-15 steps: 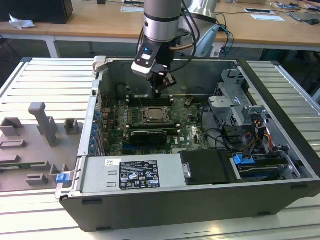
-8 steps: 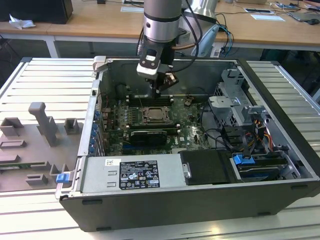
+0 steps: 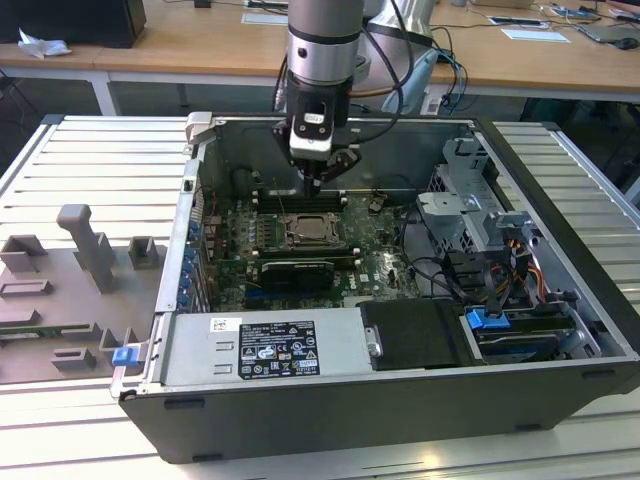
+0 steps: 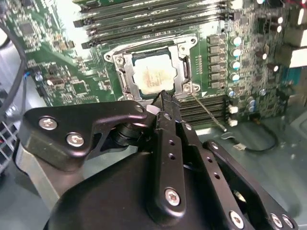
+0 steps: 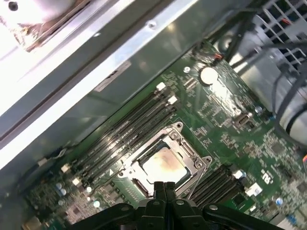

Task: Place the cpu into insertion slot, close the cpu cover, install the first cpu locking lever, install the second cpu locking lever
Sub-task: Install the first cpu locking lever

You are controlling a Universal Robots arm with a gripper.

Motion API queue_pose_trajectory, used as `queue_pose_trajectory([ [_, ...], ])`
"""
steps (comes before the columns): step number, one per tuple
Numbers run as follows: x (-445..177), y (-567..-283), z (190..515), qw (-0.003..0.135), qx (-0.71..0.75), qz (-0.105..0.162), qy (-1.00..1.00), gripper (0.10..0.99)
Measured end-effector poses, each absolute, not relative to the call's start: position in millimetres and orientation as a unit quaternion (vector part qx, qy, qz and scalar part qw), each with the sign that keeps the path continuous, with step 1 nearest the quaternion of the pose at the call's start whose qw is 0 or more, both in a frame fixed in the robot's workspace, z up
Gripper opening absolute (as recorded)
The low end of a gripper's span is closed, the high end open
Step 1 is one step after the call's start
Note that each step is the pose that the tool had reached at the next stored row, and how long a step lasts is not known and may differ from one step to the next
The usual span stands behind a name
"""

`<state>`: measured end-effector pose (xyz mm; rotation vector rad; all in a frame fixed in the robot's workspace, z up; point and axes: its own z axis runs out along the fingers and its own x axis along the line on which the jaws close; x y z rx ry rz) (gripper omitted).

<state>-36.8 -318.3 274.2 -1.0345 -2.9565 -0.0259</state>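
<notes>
A pale grey ribbed metal work surface (image 3: 60, 165) spans the near part of the scene in the exterior view. On its left lies a grey moulded plastic fixture tray (image 3: 70, 290) with upright blocks and a small blue clip (image 3: 124, 355) at its near corner. Far behind run light brown wooden desks (image 3: 200, 45) on white frames, carrying white papers (image 3: 535, 33) at the right, a crumpled white sheet (image 3: 42, 45) and a black box (image 3: 85, 20) at the far left. Light is even and bright.
</notes>
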Motion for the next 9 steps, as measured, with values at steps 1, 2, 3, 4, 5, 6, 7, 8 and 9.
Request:
queue_pose_trajectory([
  [1,-36.8,-318.4,274.2,0.005,-0.323,-0.008,-0.946,0.106],
  [2,-36.8,-318.3,274.2,0.005,-0.312,-0.008,-0.950,0.106],
  [3,-36.8,-318.3,274.2,0.005,-0.304,-0.008,-0.953,0.106],
  [4,-36.8,-318.3,274.2,0.005,-0.296,-0.008,-0.955,0.106],
  [5,-36.9,-318.3,274.2,0.005,-0.289,-0.008,-0.957,0.106],
  [6,-36.9,-318.3,274.2,0.005,-0.276,-0.008,-0.961,0.106],
  [7,-36.9,-318.3,274.1,0.005,-0.265,-0.008,-0.964,0.106],
  [8,-36.9,-318.3,274.0,0.005,-0.256,-0.008,-0.967,0.106],
  [9,-36.9,-318.4,274.0,0.005,-0.231,-0.008,-0.973,0.106],
])
